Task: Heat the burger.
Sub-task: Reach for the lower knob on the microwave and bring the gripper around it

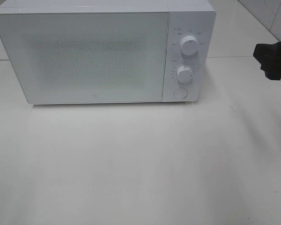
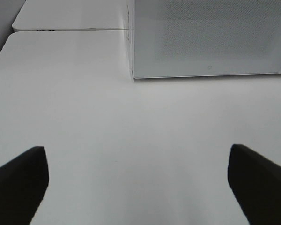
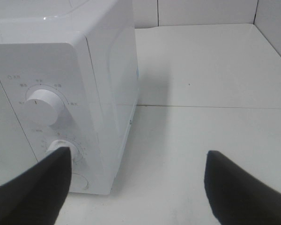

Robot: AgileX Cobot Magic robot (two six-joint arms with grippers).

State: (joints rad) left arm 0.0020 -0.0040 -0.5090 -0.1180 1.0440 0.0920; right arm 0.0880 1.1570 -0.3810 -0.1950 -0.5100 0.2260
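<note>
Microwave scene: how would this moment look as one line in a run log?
microwave door: shut | burger: not in view | left claw: open, empty | right claw: open, empty, near dials

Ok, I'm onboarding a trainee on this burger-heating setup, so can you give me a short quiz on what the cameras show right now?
1. True or false: the microwave door stands open.
2. How many dials are on its front panel? A) one B) two C) three
3. Fill in: the left gripper and the right gripper both have their jaws ___, with nothing between them.
Key: 1 false; 2 B; 3 open.
</note>
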